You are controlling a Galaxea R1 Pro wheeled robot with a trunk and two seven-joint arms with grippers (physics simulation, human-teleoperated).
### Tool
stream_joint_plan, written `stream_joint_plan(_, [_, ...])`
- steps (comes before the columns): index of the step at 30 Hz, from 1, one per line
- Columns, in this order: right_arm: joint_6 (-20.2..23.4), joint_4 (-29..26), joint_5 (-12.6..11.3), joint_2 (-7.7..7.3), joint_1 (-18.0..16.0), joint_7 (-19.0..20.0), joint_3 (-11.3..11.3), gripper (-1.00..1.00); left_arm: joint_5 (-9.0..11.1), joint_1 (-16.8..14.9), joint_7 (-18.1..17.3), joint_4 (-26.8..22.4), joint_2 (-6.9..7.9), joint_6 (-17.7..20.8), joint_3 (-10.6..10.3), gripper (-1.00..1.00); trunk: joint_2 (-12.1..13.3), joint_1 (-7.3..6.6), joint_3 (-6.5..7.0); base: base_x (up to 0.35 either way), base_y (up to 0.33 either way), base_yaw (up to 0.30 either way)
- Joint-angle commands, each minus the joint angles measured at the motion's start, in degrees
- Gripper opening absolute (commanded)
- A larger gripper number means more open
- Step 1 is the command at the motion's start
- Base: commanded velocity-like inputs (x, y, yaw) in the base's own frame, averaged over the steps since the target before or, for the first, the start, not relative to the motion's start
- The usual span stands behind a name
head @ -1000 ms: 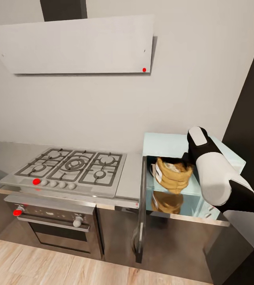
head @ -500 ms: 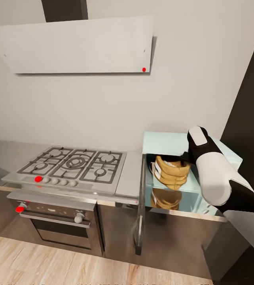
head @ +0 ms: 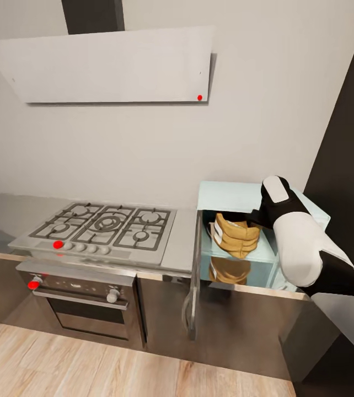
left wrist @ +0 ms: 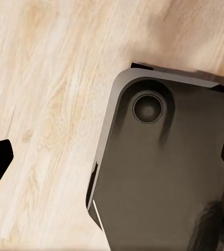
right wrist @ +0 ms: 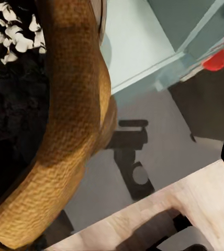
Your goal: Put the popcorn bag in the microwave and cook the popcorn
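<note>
A kitchen in a home.
There is a gas stove (head: 102,223) on a shiny grey worktop (head: 181,242), an oven (head: 80,309) under it, a hood (head: 108,66) above, and a blue microwave (head: 229,196).

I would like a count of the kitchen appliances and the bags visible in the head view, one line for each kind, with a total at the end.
Microwave: 1
Gas hob: 1
Built-in oven: 1
Extractor hood: 1
Popcorn bag: 1 (the copy below it is only a reflection)
Total: 5
</note>
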Motion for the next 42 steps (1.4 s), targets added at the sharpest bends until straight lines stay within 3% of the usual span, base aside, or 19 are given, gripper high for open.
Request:
stream_joint_plan(1, [0.26, -0.11, -0.57, 0.03, -0.04, -0.51, -0.14, 1.0, 0.05, 0.03, 0.1, -0.1, 0.0, -0.06, 0.04, 1.0, -0.05, 0.01, -0.06, -0.007, 0.0, 0.0])
stream_joint_plan(3, [0.26, -0.11, -0.54, -0.25, -0.04, 2.09, -0.14, 1.0, 0.05, 0.03, 0.1, -0.1, 0.0, -0.06, 0.04, 1.0, -0.05, 0.01, -0.06, -0.002, 0.0, 0.0])
stream_joint_plan(7, [0.26, -0.74, -0.55, -2.57, -0.05, 9.03, -0.08, 1.0, 0.05, 0.03, 0.1, -0.1, 0.0, -0.06, 0.04, 1.0, -0.05, 0.01, -0.06, 0.0, 0.0, 0.0])
stream_joint_plan(10, [0.26, -0.88, -0.25, -3.01, -0.04, 12.78, -0.06, 1.0, 0.06, 0.03, 0.1, -0.1, 0.02, -0.06, 0.04, 1.0, -0.05, 0.01, -0.06, 0.0, 0.0, 0.0])
stream_joint_plan(24, [0.26, -1.62, -0.25, -3.08, -0.04, 14.35, -0.05, 1.0, 0.06, 0.03, 0.1, -0.1, 0.0, -0.06, 0.04, 1.0, -0.05, 0.01, -0.06, -0.11, 0.0, 0.0])
stream_joint_plan(29, [0.26, -10.91, -0.06, -3.66, 0.91, 22.54, 0.37, 1.0, 0.05, 0.03, 0.1, -0.15, 0.03, -0.06, 0.04, 1.0, -0.05, 0.01, -0.06, -0.152, 0.0, 0.0])
stream_joint_plan(38, [0.26, -13.45, -0.08, -3.34, 3.32, 24.76, 0.52, 1.0, 0.05, 0.03, 0.1, -0.19, 0.0, -0.06, 0.04, 1.0, -0.05, 0.01, -0.06, -0.185, 0.0, 0.0])
stream_joint_plan(40, [0.26, -17.09, -0.12, -3.17, 6.04, 25.53, 0.6, 1.0, 0.05, 0.03, 0.1, -0.19, 0.0, -0.06, 0.04, 1.0, -0.05, 0.01, -0.06, -0.342, 0.0, 0.0])
stream_joint_plan(42, [0.26, -24.91, -0.22, -3.02, 10.86, 27.36, 1.66, 1.0, 0.05, 0.03, 0.1, -0.19, 0.0, -0.06, 0.04, 1.0, -0.05, 0.01, -0.06, -0.299, 0.0, 0.0])
